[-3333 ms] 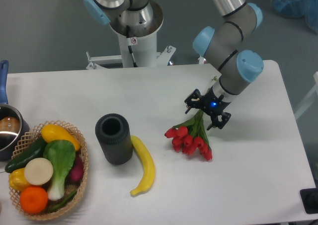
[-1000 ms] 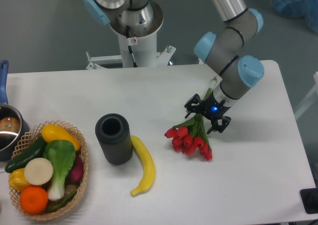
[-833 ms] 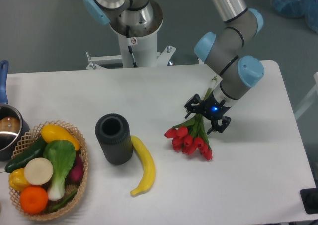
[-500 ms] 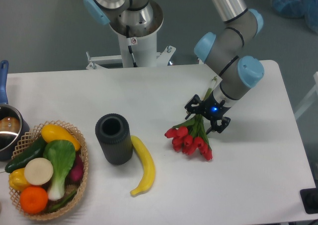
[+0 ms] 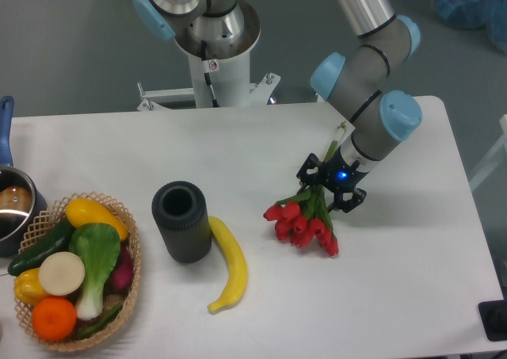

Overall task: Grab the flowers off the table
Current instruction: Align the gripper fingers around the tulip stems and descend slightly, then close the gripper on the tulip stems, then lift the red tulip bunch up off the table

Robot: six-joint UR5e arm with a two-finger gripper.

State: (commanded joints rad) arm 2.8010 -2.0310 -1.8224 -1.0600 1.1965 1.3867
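Broadly, the white table [image 5: 261, 145] fills most of the view, a plain top with rounded corners. Above its far edge is a grey arm section with a blue joint cap, and the UR5e arm [image 5: 372, 54], grey with pale blue joint caps, reaches down from the upper right toward the right half of the tabletop.

At the left edge sits a woven basket [image 5: 133, 276] holding a green cucumber, a yellow squash, a leafy green vegetable with a pale round cut end, a yellow pepper, an orange and something dark red. Just behind it, cut off by the frame, is a metal pot [image 5: 14, 207] with a blue handle. Near the table's middle stands a dark grey ribbed cylinder [image 5: 181, 221], upright with its open top showing. A banana [image 5: 227, 265] lies just beside it on the right, touching or nearly touching its base.

Right of the banana lie the flowers [image 5: 305, 223], a bunch of red tulip buds resting on the table, green stems running up and right. The gripper [image 5: 332, 189], black with a small blue light, sits low over the stem end with its two fingers on either side of the stems; whether they press the stems or stand slightly apart from them cannot be told.
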